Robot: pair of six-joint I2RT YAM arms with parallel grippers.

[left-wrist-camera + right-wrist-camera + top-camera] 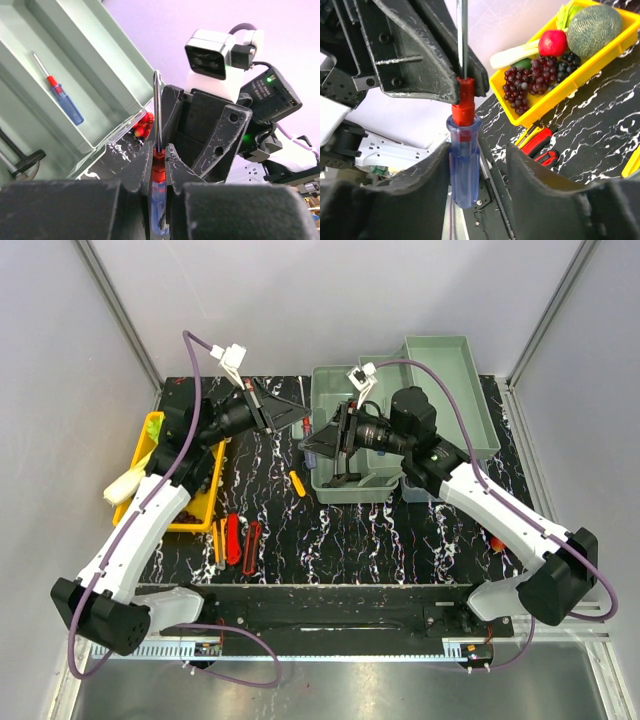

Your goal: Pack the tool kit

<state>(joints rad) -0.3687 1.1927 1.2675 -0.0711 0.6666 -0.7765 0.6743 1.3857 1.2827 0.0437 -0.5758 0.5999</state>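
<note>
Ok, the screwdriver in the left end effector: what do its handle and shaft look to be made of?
On the screwdriver, the handle looks like glossy translucent blue plastic, since you can see through it. The collar looks like opaque red plastic. The shaft looks like bright polished steel, thin and reflective; whether it is plated I can't tell.

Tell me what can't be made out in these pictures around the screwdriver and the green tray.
Top view: screwdriver hidden between left pincer and right pincer.
Right wrist view: its tip cut off by the top edge.
Left wrist view: its handle partly hidden by the pincer's fingers.
Top view: right arm covers part of the green tray.
</note>
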